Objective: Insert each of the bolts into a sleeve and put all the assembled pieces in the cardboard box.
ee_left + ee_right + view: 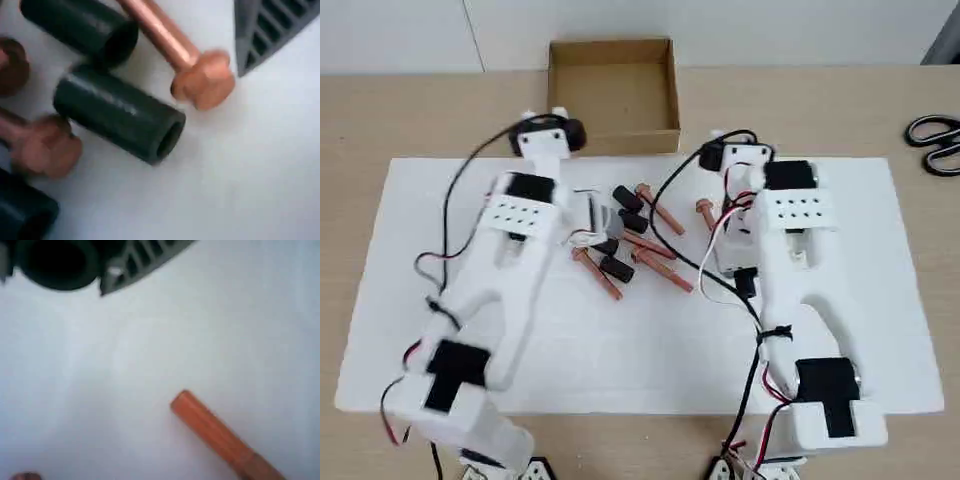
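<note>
Nearby, a black sleeve was pinched in the right gripper, held above the white sheet. Loose bolts and sleeves were spread mid-sheet beside the left gripper; how its grip was set could not be told. Farthest back, the cardboard box was placed.

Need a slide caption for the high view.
Loose bolts and sleeves lie on the mat between the left arm and right arm, box behind.

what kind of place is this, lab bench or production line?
Probably a lab or hobby workbench, not a line: wooden table, white mat, cardboard box, scissors lying at the edge.
</note>
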Controlling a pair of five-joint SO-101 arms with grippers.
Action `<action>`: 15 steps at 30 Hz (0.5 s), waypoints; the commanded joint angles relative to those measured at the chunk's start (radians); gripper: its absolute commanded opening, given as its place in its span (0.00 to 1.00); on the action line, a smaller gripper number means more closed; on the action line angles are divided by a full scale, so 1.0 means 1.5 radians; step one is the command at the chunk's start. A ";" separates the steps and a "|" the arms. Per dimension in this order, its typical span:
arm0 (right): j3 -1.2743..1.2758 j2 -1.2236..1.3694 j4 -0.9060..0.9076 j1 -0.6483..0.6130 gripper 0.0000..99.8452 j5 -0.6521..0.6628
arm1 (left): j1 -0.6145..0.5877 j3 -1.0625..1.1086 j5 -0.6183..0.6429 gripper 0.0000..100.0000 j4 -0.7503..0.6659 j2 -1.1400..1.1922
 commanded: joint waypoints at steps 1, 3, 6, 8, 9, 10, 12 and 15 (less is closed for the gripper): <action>-0.006 -0.032 -0.006 0.036 0.00 0.006 | 0.008 -0.044 0.068 0.31 -0.012 0.059; -0.006 -0.032 -0.006 0.051 0.00 0.007 | 0.001 -0.079 0.159 0.31 0.040 0.096; -0.006 -0.032 -0.006 0.061 0.00 0.006 | -0.015 -0.149 0.239 0.31 0.139 0.141; -0.006 -0.032 -0.006 0.061 0.00 0.004 | -0.017 -0.191 0.239 0.31 0.204 0.163; -0.006 -0.032 -0.006 0.061 0.00 0.004 | -0.017 -0.209 0.239 0.31 0.229 0.172; -0.006 -0.032 -0.007 0.061 0.00 0.003 | -0.017 -0.230 0.239 0.31 0.251 0.181; -0.006 -0.032 -0.007 0.061 0.00 0.003 | -0.018 -0.265 0.239 0.31 0.287 0.194; -0.006 -0.032 -0.007 0.061 0.00 0.003 | -0.013 -0.298 0.239 0.31 0.323 0.202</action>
